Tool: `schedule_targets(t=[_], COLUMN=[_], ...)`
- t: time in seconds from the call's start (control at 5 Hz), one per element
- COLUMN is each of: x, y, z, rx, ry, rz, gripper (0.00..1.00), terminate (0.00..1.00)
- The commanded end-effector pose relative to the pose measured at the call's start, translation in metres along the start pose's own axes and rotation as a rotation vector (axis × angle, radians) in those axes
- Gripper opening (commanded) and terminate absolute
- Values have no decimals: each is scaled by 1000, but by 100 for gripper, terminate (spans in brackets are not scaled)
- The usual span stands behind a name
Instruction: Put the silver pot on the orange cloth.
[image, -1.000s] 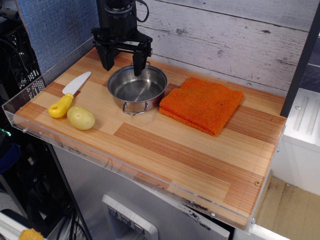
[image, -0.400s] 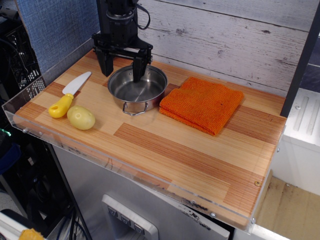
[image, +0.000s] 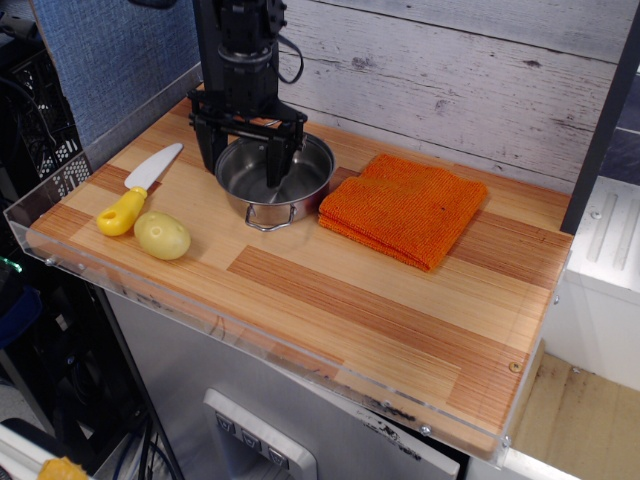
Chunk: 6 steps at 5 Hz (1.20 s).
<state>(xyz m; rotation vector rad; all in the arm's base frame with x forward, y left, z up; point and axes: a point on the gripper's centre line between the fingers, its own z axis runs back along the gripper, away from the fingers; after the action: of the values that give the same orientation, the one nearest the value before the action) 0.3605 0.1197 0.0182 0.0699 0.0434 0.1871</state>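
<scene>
The silver pot (image: 275, 177) sits on the table (image: 380, 320) right beside the orange cloth (image: 404, 208) (not on it yet), and the end effector (image: 245, 160) is spread wide around its rim, gripping nothing, so lifting is left.

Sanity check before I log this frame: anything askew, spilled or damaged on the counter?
Nothing stands out. The silver pot sits upright and empty beside the orange cloth, which lies flat and folded. The gripper is open, straddling the pot's left rim. The yellow-handled knife and potato lie apart at the left.
</scene>
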Motion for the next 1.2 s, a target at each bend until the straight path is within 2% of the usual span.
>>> schedule_targets(t=[0.0,0.4,0.6,0.8,1.0], x=[0,-1,-6,-14,-15], y=[5,5,11,26,28], z=[10,11,21,60,97], rx=[19,26,40,72,77], ry=[-18,-18,-40,-99,-132], rz=[4,16,47,126,187], gripper=[0,0,0,0,0], terminate=[0,0,0,0,0])
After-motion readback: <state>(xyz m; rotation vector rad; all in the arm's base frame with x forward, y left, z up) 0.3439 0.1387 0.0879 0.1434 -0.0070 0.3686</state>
